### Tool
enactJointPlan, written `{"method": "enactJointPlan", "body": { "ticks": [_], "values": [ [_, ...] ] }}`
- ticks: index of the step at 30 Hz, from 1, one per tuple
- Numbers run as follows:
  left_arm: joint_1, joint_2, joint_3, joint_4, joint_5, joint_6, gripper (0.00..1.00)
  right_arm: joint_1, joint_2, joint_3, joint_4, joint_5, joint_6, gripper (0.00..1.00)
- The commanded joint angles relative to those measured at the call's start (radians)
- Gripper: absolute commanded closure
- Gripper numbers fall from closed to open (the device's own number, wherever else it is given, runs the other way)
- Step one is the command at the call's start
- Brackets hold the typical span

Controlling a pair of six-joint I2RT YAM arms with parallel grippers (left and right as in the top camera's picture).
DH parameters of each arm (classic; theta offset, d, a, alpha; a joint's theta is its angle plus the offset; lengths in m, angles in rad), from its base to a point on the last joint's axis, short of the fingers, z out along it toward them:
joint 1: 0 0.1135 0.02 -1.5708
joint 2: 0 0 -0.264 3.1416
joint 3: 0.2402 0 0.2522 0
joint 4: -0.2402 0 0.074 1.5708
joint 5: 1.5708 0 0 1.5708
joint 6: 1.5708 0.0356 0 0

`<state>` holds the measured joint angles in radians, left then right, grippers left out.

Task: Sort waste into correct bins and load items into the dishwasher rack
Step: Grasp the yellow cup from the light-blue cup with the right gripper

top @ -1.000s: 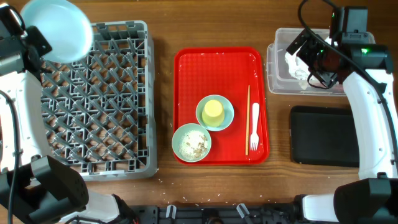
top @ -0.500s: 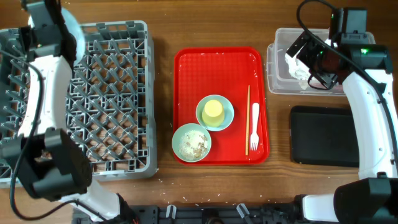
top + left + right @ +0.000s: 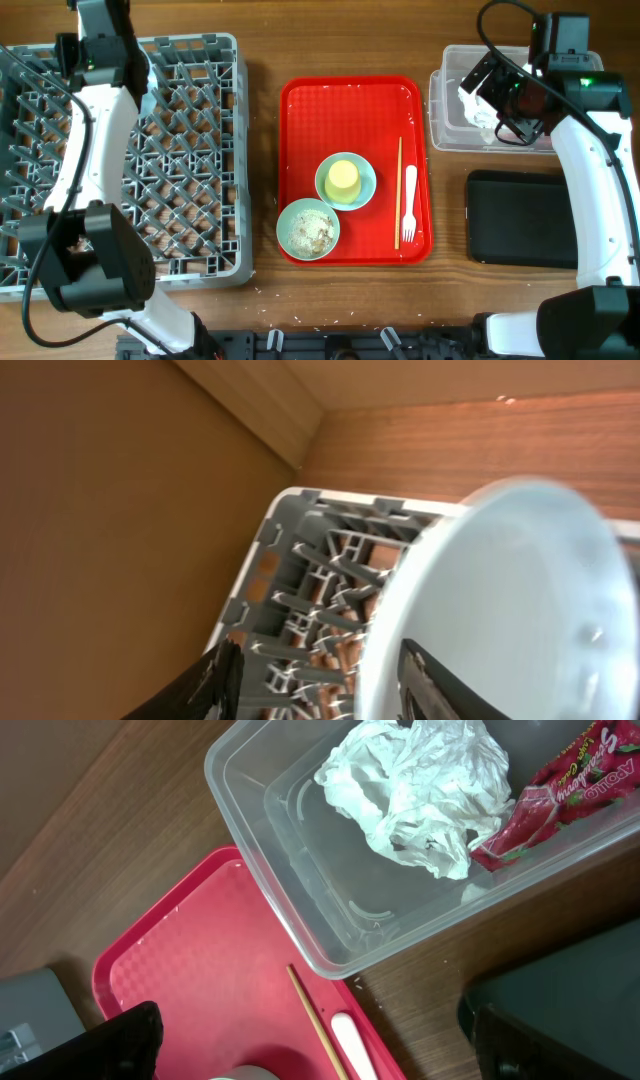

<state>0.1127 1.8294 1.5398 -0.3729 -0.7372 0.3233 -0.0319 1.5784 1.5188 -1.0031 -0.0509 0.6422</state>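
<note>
My left gripper (image 3: 315, 680) (image 3: 135, 75) is opening around the rim of the white plate (image 3: 520, 610). The plate stands on edge in the back of the grey dishwasher rack (image 3: 190, 150) (image 3: 300, 580). My right gripper (image 3: 320, 1050) (image 3: 497, 92) is open and empty, hovering over the clear tub (image 3: 440, 100) (image 3: 260, 780). The tub holds the crumpled napkin (image 3: 415, 785) and the red wrapper (image 3: 560, 805). On the red tray (image 3: 340, 110) are a teal bowl (image 3: 366, 170) with the yellow cup (image 3: 343, 178) in it and a teal bowl with food scraps (image 3: 308, 228). The fork (image 3: 410, 205) and the wooden stick (image 3: 399, 190) lie there too.
The flat black tray (image 3: 520, 220) (image 3: 560, 990) lies in front of the tub at the right. The rack fills the left of the table. My left arm lies across the rack's left part in the overhead view.
My left arm has swung the plate from lying flat above the rack's back left corner to standing on edge in the rack. The right arm has not moved.
</note>
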Motion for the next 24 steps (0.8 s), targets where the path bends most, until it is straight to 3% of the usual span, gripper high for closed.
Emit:
{"method": "enactJointPlan", "body": {
  "ticks": [1,3,6,7,10,11,14,18,22,24],
  "values": [
    [-0.053,-0.042,-0.002,-0.005,0.007,-0.197,0.45,0.006,0.002,-0.008,-0.002,0.019,-0.014,0.0],
    [-0.072,-0.09,-0.002,-0.063,0.154,-0.262,0.4,0.006,0.002,-0.008,-0.006,0.019,-0.014,0.0],
    [-0.063,-0.208,-0.002,-0.162,0.496,-0.426,0.49,0.006,0.002,-0.008,-0.016,0.019,-0.014,0.0],
    [-0.063,-0.251,-0.002,-0.187,0.583,-0.459,0.46,0.006,0.002,-0.008,-0.016,0.013,-0.014,0.0],
    [-0.063,-0.428,-0.002,-0.349,0.919,-0.47,0.19,0.008,0.002,-0.008,-0.014,-0.227,-0.08,0.0],
    [-0.063,-0.457,-0.003,-0.405,0.998,-0.47,0.0,0.022,0.002,-0.008,0.008,-0.331,-0.165,0.0],
    [-0.063,-0.472,-0.003,-0.582,1.194,-0.47,0.0,0.113,0.002,-0.008,0.003,-0.377,-0.241,0.0],
    [-0.063,-0.439,-0.003,-0.683,1.286,-0.469,0.0,0.385,0.002,-0.008,0.011,-0.278,-0.272,0.0],
    [-0.063,-0.439,-0.003,-0.683,1.286,-0.469,0.0,0.552,0.002,-0.008,-0.012,-0.001,-0.163,0.0],
    [-0.063,-0.439,-0.003,-0.682,1.25,-0.466,0.0,0.591,0.002,-0.01,-0.024,0.013,-0.136,0.0]
  ]
}}
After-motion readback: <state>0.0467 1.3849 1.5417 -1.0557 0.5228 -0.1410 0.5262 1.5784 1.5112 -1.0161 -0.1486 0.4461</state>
